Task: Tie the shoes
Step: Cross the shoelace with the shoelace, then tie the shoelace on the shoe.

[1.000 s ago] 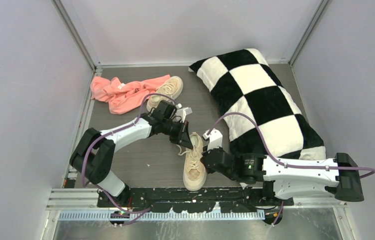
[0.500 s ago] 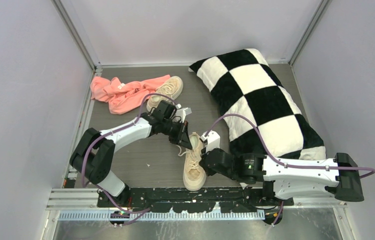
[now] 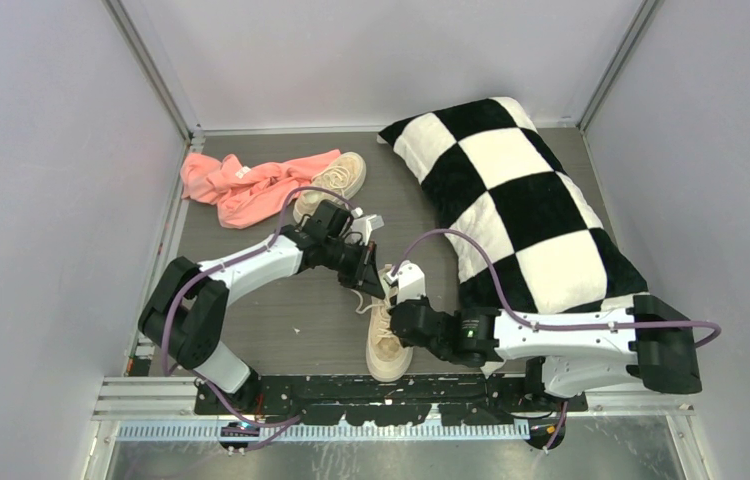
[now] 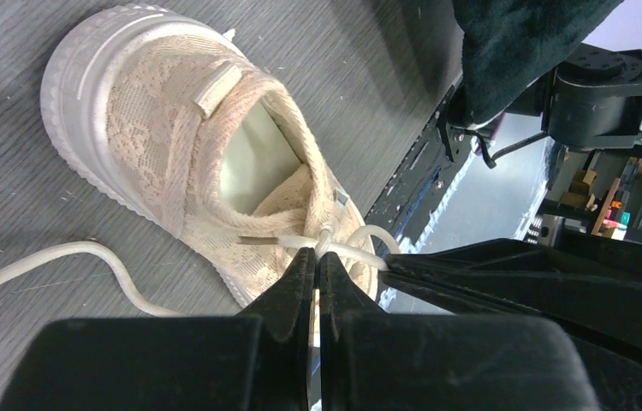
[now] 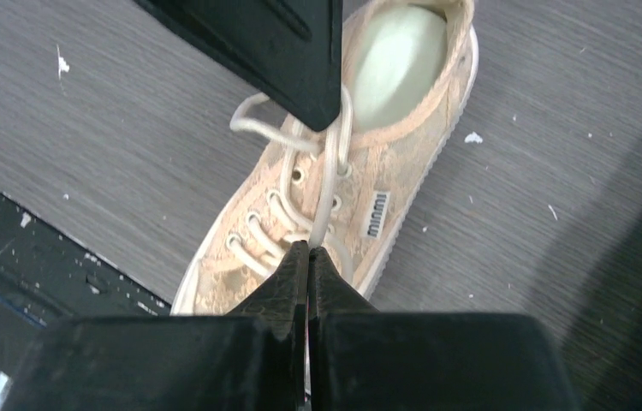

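One beige shoe lies on the table between the arms, toe toward the near edge. It also shows in the left wrist view and the right wrist view. My left gripper is over its heel end, shut on a cream lace at the crossing by the top eyelets. My right gripper is over the shoe's middle, shut on a taut lace strand that runs up to the left fingers. The other shoe lies at the back, beside the pink cloth.
A pink cloth lies at the back left. A large black-and-white checkered pillow fills the right side, close to the right arm. A loose lace end trails on the table. The black base rail runs along the near edge.
My right arm has moved slightly left, keeping its gripper over the near shoe's middle. My left gripper has stayed almost still at the heel end.
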Controlling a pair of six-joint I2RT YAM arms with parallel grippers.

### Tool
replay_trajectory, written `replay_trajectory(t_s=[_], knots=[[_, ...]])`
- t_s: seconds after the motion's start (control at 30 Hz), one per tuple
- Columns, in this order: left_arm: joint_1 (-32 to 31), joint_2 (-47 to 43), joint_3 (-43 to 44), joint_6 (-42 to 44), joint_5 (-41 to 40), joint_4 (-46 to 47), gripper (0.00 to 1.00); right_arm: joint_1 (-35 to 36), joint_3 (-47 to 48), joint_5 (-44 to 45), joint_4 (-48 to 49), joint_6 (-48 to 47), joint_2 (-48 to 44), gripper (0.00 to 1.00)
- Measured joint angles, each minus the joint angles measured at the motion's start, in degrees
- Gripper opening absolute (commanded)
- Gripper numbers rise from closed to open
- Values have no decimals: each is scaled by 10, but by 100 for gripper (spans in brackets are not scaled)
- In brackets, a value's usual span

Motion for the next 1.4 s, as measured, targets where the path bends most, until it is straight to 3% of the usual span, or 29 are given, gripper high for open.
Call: replay_trajectory(t_s=[0.23, 0.37, 0.53, 0.9, 1.2, 1.4], knots=[[0, -9, -2, -2, 14, 0, 2, -22, 0, 32, 75, -13, 32, 1], [0, -21, -10, -6, 18, 2, 34, -41, 0, 33, 115, -15, 48, 1], [7, -42, -16, -25, 16, 3, 47, -47, -8, 26, 134, -16, 63, 1], [42, -71, -33, -100, -39, 5, 47, -55, -19, 23, 157, -15, 65, 1], [51, -68, -60, -226, -117, 32, 57, -58, -19, 19, 171, -15, 66, 1], [51, -60, -82, -280, -157, 73, 51, -59, -19, 19, 173, -15, 69, 1]])
